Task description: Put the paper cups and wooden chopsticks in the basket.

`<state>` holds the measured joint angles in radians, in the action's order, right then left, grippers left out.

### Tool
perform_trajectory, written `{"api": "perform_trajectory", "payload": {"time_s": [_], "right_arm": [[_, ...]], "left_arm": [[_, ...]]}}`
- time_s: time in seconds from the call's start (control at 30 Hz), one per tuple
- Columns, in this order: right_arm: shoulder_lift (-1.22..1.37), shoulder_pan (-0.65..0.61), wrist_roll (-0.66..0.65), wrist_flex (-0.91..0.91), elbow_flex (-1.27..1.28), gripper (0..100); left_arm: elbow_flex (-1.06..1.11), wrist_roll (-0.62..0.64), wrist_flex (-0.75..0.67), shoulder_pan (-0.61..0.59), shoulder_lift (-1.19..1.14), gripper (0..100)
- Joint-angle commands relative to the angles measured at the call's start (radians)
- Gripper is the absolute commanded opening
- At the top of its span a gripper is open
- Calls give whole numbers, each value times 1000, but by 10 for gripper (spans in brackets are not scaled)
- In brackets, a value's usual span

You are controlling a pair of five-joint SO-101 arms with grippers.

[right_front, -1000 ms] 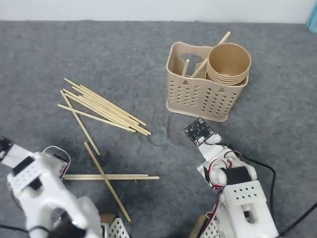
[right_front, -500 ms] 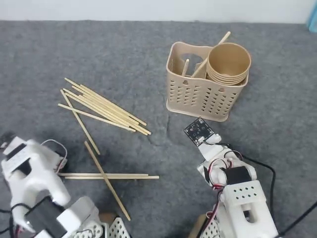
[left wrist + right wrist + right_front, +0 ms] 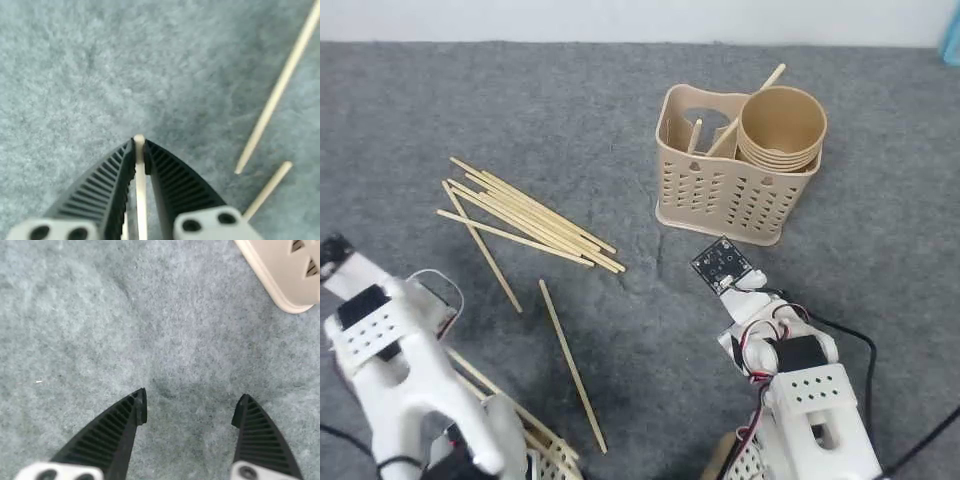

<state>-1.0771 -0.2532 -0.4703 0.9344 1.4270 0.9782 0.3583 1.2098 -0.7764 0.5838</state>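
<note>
Counter [image 3: 470, 100]: grey, fuzzy; white wall [image 3: 620, 20] at far edge.
Left fingers [image 3: 112, 182]: clenched on thin pale wooden chopstick [image 3: 140, 190], long axis along them.
Right fingers [image 3: 120, 432]: spread apart above counter.

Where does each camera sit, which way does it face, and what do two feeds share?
High view: fixed overhead, looking down on the grey mat, basket, paper cups, loose chopsticks; left arm and right arm show.
Left wrist view: on the left arm, facing down at the mat; left claw shut on a chopstick.
Right wrist view: on the right arm, facing down; right claw open, basket corner beyond.
Shared: high and right wrist views both show the basket.
</note>
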Motion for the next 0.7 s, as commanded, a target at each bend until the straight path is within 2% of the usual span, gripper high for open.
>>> {"api": "perform_trajectory", "payload": {"time_s": [0.0, 0.2, 0.37, 0.47, 0.67], "right_arm": [[-21, 16, 3, -16, -5, 284], [-21, 16, 3, -16, -5, 284], [-21, 16, 3, -16, -5, 284], [-21, 16, 3, -16, -5, 284], [-21, 16, 3, -16, -5, 284]], "left_arm": [[-117, 69, 5, 11, 100, 12], [-295, 130, 3, 18, 236, 12], [-371, 157, -12, 104, 295, 12], [-383, 180, -118, 149, 330, 12], [-352, 173, -451, 258, 420, 12]]}}
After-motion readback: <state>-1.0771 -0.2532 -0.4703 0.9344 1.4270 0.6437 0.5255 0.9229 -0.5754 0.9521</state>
